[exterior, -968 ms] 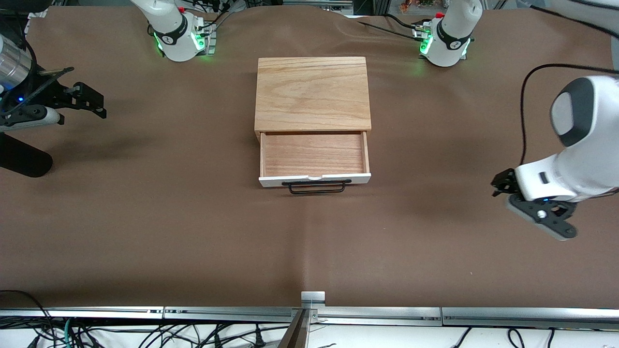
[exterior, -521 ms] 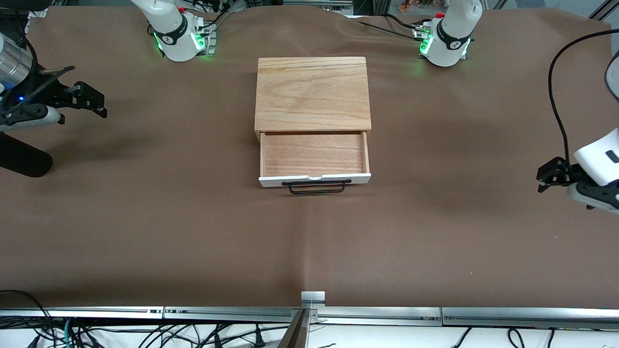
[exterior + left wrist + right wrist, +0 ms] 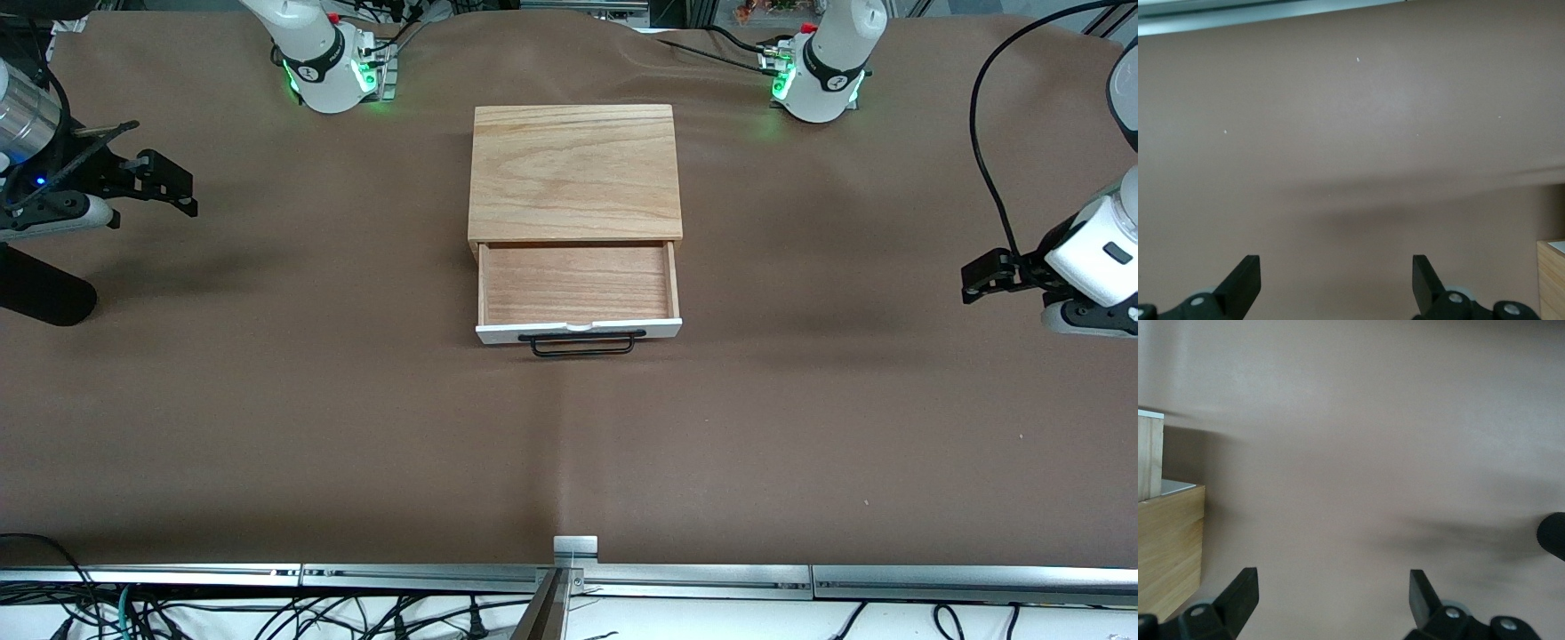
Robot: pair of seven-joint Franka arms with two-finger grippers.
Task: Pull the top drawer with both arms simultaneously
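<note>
The top drawer (image 3: 578, 284) stands pulled out of the wooden box (image 3: 575, 173), toward the front camera. Its light-wood tray is bare, and its white front carries a black bar handle (image 3: 582, 343). My left gripper (image 3: 976, 283) hangs open over the brown mat near the left arm's end of the table, well clear of the drawer. My right gripper (image 3: 182, 188) hangs open over the mat near the right arm's end. The left wrist view shows the left gripper (image 3: 1333, 267) empty, with a box corner (image 3: 1551, 280) at its edge. In the right wrist view the right gripper (image 3: 1331, 583) is empty beside the box (image 3: 1168, 553).
Two green-lit arm bases (image 3: 329, 71) (image 3: 818, 80) stand at the table's back edge. A metal rail (image 3: 569, 573) runs along the front edge. A black cylinder (image 3: 40, 298) lies at the right arm's end, and a black cable (image 3: 987, 160) loops above the left gripper.
The left arm has swung back toward its own end of the table, its gripper rising and turning toward the box. The right arm and the drawer have not moved.
</note>
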